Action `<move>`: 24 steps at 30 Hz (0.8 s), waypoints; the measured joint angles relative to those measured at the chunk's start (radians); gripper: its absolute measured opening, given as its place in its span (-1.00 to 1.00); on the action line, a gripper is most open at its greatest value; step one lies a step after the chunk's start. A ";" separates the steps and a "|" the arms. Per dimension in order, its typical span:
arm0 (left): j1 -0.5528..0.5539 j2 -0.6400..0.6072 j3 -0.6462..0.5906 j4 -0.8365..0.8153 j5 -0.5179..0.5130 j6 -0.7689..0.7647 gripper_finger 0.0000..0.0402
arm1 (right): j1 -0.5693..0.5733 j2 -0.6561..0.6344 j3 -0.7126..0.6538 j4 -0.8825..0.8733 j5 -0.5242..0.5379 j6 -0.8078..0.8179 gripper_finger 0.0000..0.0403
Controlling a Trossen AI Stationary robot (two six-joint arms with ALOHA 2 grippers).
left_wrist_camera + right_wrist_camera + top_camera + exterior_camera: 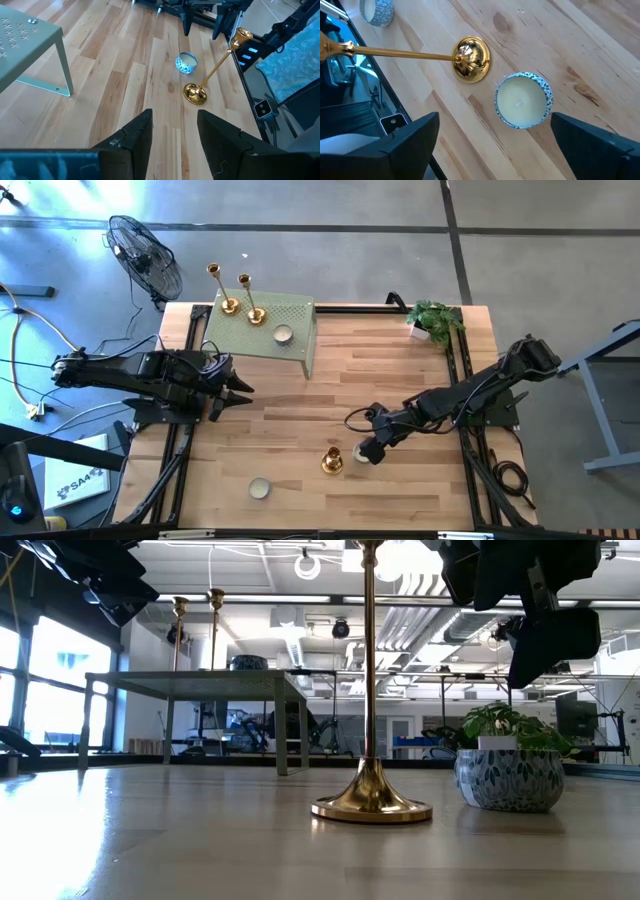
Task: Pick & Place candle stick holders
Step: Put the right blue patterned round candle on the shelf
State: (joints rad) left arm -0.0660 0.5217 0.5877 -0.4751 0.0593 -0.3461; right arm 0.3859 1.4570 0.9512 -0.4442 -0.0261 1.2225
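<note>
**One candlestick upright on the desk, two on the green stand**

A gold candle stick holder (332, 461) stands on its domed base near the desk's (400, 390) front edge, its thin stem rising straight up, long axis vertical. Just beside it sits a small blue-patterned candle cup (523, 100), close but apart. The right end effector (368, 448) hovers over that cup with its fingers spread wide, gripping nothing. Two more gold holders (243, 298) stand upright side by side on the pale green perforated stand (290, 315) at the back, near a white candle (283, 334). The left end effector (232, 387) waits at the left side, fingers apart and empty.
</note>
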 joint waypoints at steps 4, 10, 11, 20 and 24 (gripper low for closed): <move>0.000 0.000 0.000 0.000 0.000 0.000 -0.23 | 0.000 0.000 0.000 0.000 -0.008 -0.001 0.91; 0.000 0.000 0.000 0.000 0.000 0.000 -0.23 | 0.000 0.000 0.000 0.006 -0.039 -0.071 0.91; 0.000 0.000 0.000 0.000 0.000 0.000 -0.23 | 0.000 0.000 0.000 0.007 -0.055 -0.090 0.91; 0.000 0.000 0.000 0.000 0.000 -0.001 -0.23 | 0.002 0.000 0.046 -0.035 -0.042 -0.329 0.91; 0.000 0.000 0.000 0.001 0.000 -0.012 -0.23 | 0.004 0.007 0.112 -0.166 0.005 -0.512 0.91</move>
State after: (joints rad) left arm -0.0659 0.5214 0.5877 -0.4744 0.0597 -0.3585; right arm 0.3899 1.4639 1.0631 -0.6105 -0.0211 0.7109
